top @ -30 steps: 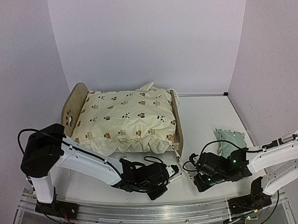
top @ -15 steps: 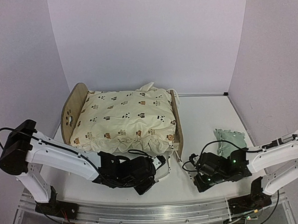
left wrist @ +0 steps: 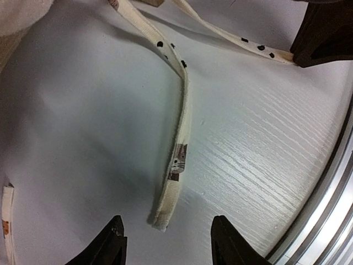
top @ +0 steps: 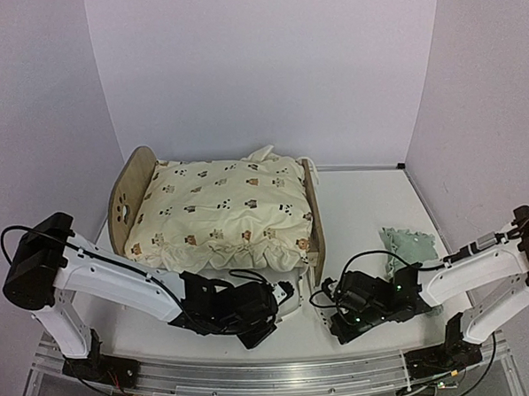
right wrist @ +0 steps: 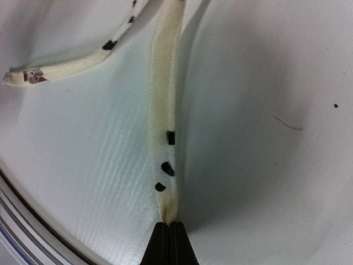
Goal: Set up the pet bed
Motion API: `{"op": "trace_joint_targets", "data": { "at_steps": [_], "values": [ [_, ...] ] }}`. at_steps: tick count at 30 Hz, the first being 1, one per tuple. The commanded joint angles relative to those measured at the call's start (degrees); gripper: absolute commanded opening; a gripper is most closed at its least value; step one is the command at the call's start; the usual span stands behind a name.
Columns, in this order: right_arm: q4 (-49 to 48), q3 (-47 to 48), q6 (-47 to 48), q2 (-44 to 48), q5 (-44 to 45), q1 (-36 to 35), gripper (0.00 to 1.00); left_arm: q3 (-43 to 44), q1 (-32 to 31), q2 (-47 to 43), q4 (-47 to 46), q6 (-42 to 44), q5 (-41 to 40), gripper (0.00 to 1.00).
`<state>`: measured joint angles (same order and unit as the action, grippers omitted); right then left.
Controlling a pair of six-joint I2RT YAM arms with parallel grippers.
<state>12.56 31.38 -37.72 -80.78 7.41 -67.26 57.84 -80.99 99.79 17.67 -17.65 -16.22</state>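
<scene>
The pet bed [top: 126,202], a light-wood frame with an arched headboard, stands at the back left with the cream bear-print cushion [top: 221,214] lying in it. Two cushion ties trail onto the table in front of the bed's foot. My left gripper [top: 283,299] is open low over the table; one tie [left wrist: 179,143] lies loose, its end just ahead of the gap between my fingers [left wrist: 167,221]. My right gripper [top: 321,303] is shut on the end of the other tie [right wrist: 165,99], pinched at the fingertips [right wrist: 169,225].
A small mint green pillow [top: 409,244] lies on the table at the right, behind my right arm. The metal rail [top: 274,375] runs along the near table edge, close to both grippers. White walls enclose the table on three sides.
My left gripper has opened and let go of its tie, which now lies on the table. The left arm drew back left; the right arm shifted left toward the bed's foot.
</scene>
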Motion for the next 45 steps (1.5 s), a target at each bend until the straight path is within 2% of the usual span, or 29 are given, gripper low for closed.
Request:
{"op": "trace_joint_targets", "data": {
  "at_steps": [1,9,13,20,23,28,31,34,45],
  "values": [
    [-4.70,1.14,-0.65,-2.56,-6.04,-0.15,0.00,0.03,0.36,1.31,-1.33,-0.06,1.10,0.56],
    [-5.08,0.40,0.02,-1.81,-11.21,-0.24,0.00,-1.16,4.48,1.23,-3.24,0.06,9.34,0.54],
    [-4.58,0.10,0.80,-1.13,-13.13,-0.24,0.00,-1.16,5.77,2.42,-3.14,0.47,12.26,0.49],
    [-4.48,0.50,2.11,-2.52,-11.60,-0.27,0.00,-0.73,6.25,4.94,-2.93,0.96,15.30,0.43],
    [-4.43,0.78,2.34,-3.31,-10.76,-0.28,0.00,-0.73,6.56,6.11,-2.94,0.81,15.91,0.36],
    [-4.30,0.84,2.64,-3.81,-9.50,-0.26,0.00,0.57,6.72,8.00,-1.67,0.99,16.04,0.13],
    [-4.27,0.59,2.85,-3.38,-8.38,-0.25,0.00,1.19,6.72,8.32,-1.30,1.42,17.32,0.03],
    [-4.12,0.22,2.88,-2.53,-7.46,-0.24,0.00,1.76,6.73,7.91,-0.69,1.67,18.86,0.00],
    [-2.23,0.02,3.04,0.03,-5.06,-0.27,0.26,3.95,6.70,2.78,2.15,1.78,19.18,0.00]
  ]
}}
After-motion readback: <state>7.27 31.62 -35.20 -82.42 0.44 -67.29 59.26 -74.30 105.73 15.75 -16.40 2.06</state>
